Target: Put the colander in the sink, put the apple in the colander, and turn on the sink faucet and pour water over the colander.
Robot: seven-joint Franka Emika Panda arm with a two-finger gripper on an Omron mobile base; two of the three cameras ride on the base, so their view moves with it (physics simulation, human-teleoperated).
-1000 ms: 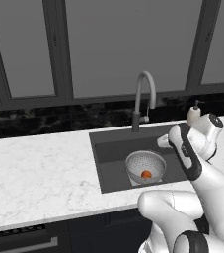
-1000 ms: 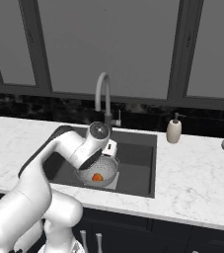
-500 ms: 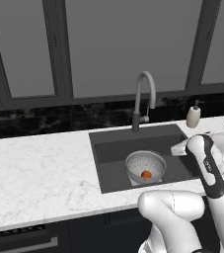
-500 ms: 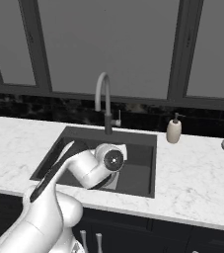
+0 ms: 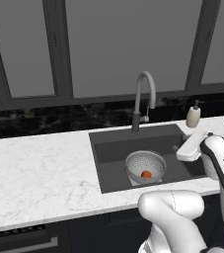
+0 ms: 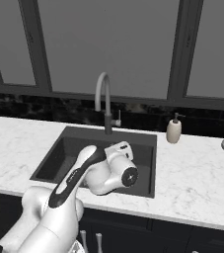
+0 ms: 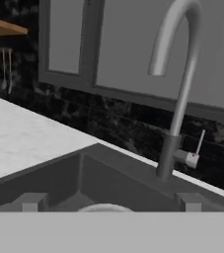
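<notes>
In the sink [image 5: 108,148], left base view, the colander [image 5: 145,167] cradles the apple [image 5: 146,174], faucet [image 5: 142,99] at twelve o'clock. Right base view: faucet [image 6: 104,106] behind the arm. Hand view: pincer [image 7: 111,201] released, faucet [image 7: 180,94] at one o'clock.

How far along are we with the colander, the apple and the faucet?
Done: the colander sits in the sink, and the apple lies inside it. In hand: nothing is gripped; the open tool faces the sink faucet and its side lever, not touching. Left: turning the lever on; no water shows at the spout, which arches over the basin.
</notes>
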